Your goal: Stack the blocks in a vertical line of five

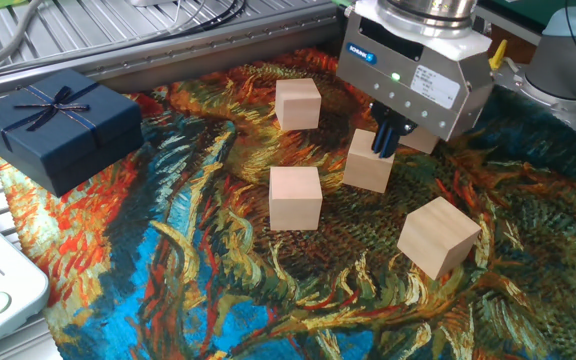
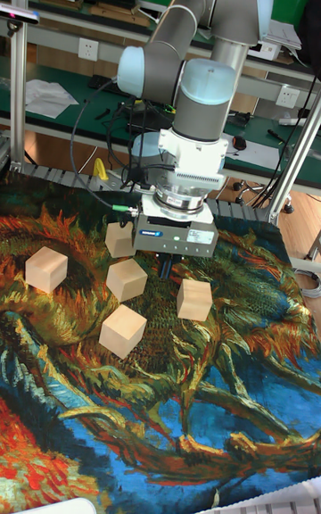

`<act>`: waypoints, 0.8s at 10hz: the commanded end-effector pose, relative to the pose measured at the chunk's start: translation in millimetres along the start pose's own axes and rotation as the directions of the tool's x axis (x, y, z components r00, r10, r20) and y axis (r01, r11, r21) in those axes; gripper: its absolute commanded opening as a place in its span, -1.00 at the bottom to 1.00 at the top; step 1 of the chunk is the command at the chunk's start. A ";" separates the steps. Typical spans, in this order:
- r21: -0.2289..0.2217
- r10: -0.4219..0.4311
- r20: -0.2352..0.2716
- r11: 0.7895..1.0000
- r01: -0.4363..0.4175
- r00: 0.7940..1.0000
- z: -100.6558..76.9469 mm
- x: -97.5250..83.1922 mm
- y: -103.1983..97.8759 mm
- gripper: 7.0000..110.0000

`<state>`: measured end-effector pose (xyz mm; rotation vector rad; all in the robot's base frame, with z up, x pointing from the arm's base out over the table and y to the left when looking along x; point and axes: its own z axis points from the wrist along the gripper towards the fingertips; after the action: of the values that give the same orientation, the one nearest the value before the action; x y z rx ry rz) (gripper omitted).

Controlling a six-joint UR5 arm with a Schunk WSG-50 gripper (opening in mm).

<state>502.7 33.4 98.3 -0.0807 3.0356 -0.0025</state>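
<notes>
A grey robot arm [image 2: 192,23] reaches down over a bench covered by a cloth [image 1: 218,290] printed with swirling orange, blue and green paint strokes. Its gripper [image 1: 385,140] hangs low over the middle of the cloth, the dark finger tips just above the top back edge of one pale wooden block [image 1: 369,161]. From where I stand I cannot tell whether the jaws are apart or together; they look close and hold nothing.

Five plain beige blocks lie scattered on the cloth, none stacked. The block under the gripper sits near the centre, turned slightly. A second block [image 1: 296,197] stands just beside it toward the front left, square to the viewer. A third block [image 1: 298,104] lies farther back, near the cloth's rear edge. A fourth block [image 1: 438,236] rests at the front right, rotated so a corner faces forward. A fifth block [image 2: 120,240] is mostly hidden behind the gripper body in the lower camera's view, but shows clearly from the tall view, just beside the gripper.

At the left corner of the cloth sits a dark navy gift box [image 1: 56,125] with a thin ribbon bow, well apart from the blocks. A ridged metal surface [image 1: 168,40] runs along behind the cloth.
</notes>
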 end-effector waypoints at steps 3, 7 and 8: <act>-0.094 0.044 0.063 0.995 -0.038 0.997 8.4 -20.5 45.6 -1.00; -0.060 0.071 0.041 0.996 -0.068 0.997 19.2 -22.4 114.9 -1.00; -0.039 0.086 0.036 0.996 -0.084 0.996 17.7 -20.4 128.4 -0.71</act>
<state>519.1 118.3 82.8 -0.0159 2.9978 0.0684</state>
